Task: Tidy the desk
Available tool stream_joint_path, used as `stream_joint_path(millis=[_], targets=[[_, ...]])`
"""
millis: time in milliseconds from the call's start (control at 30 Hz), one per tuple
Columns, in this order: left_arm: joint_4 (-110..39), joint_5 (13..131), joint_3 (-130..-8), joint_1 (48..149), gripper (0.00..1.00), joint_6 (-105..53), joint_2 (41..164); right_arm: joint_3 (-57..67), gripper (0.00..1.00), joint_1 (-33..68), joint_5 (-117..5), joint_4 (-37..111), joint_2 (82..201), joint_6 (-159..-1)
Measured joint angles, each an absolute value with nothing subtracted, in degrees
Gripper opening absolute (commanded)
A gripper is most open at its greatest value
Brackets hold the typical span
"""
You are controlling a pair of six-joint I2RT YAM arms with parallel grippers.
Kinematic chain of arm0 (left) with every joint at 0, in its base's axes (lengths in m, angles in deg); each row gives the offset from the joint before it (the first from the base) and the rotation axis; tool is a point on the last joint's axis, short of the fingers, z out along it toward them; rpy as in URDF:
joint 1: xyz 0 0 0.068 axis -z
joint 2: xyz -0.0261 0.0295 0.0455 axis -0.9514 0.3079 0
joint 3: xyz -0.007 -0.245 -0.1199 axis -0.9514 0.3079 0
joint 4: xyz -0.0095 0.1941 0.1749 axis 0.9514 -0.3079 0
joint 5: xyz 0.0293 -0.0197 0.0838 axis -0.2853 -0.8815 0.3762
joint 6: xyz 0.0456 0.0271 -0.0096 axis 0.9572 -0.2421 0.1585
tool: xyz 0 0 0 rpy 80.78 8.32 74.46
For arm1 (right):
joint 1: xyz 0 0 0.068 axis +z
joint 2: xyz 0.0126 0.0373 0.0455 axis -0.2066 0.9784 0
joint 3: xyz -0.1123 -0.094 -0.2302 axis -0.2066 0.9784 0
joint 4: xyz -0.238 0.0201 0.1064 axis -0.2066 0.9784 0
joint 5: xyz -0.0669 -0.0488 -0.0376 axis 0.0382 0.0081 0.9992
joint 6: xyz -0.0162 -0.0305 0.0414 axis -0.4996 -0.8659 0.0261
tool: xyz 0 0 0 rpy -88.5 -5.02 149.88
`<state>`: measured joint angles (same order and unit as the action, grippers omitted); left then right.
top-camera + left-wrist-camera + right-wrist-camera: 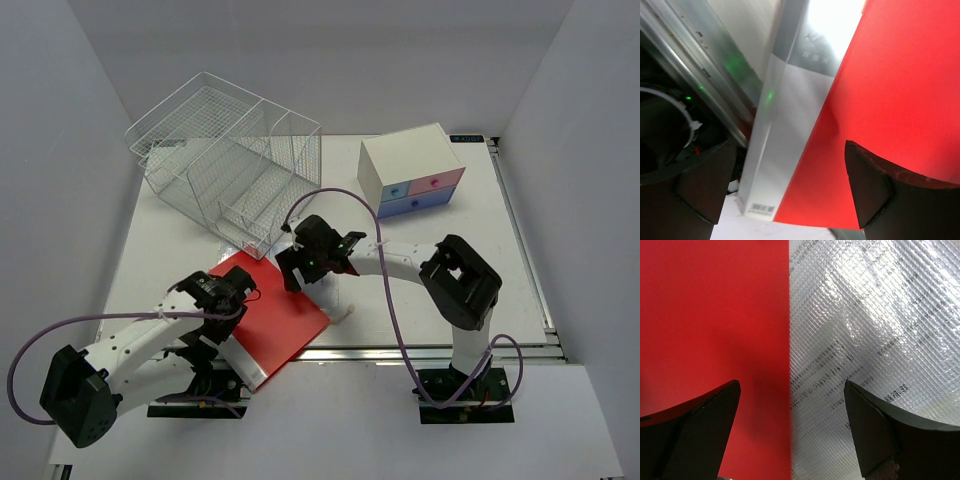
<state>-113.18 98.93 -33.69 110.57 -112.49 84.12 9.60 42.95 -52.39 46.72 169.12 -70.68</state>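
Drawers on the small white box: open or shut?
Shut. In the top view the drawer fronts sit flush with the face of the white box; none is pulled out.

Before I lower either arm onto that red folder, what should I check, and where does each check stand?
1. The left gripper is open: ok, jaws wide above the red folder and its grey spine.
2. The right gripper is open: ok, it straddles the line where the folder meets the clear plastic sleeve.
3. Both grippers empty: ok.
4. Folder fully on the desk: not ok, the spine end appears to hang past the front rail.
5. Sleeve free of the folder: cannot tell, their edges meet and any overlap is unclear.
6. The wire organizer is standing at the far left: ok.
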Motion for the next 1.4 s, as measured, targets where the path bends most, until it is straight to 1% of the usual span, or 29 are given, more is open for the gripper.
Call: stream_joint_path(millis=[167, 333, 567, 600, 667, 767, 1000, 1133, 1167, 1267, 1333, 1400], targets=[[-107.8, 99.55, -30.35, 110.48, 0.98, -113.91, 84.4, 8.88, 0.89, 42.95, -52.6, 46.65, 169.12, -70.52], [-102.8, 100.14, -27.16, 109.76, 0.98, -115.31, 87.96, 8.42, 0.89, 42.95, -53.02, 46.72, 169.26, -70.35], [-100.72, 101.62, -24.65, 109.74, 0.89, -115.11, 85.17, 5.41, 0.89, 42.9, -53.41, 47.02, 171.64, -70.33], [-100.3, 102.06, -24.43, 109.74, 0.89, -114.65, 84.92, 5.21, 0.89, 42.79, -53.46, 47.02, 171.84, -70.31], [-99.15, 102.78, -24.14, 109.74, 0.91, -113.27, 85.01, 4.97, 0.89, 42.44, -54.18, 47.11, 171.99, -70.26], [-95.58, 103.89, -23.84, 109.69, 0.87, -110.21, 85.89, 4.1, 0.89, 41.42, -56.28, 47.11, 172.6, -69.87], [-93.4, 103.55, -24.75, 109.54, 0.84, -103.5, 88.07, -0.76, 0.88, 38.36, -58.26, 47.81, 177.3, -69.08], [-89.42, 103.89, -25.32, 109.52, 0.84, -100.25, 88.79, -2.22, 0.84, 37.39, -59.38, 49.4, 178.85, -68.93], [-88.55, 103.89, -25.32, 109.52, 0.84, -99.74, 88.71, -2.5, 0.8, 37.26, -59.9, 49.71, 179.16, -69.06], [-86.03, 103.44, -24.43, 109.52, 0.87, -99.33, 86.39, -2.59, 0.71, 36.98, -62.18, 50.26, 179.35, -69.39], [-85.22, 103.15, -23.49, 109.52, 0.88, -99.64, 84.2, -2.13, 0.69, 36.98, -63.99, 50.43, 179.35, -70.07], [-85.09, 103.04, -22.68, 109.52, 0.88, -100.27, 82.3, -1.65, 0.64, 36.74, -65.15, 50.08, 179.33, -70.96]])
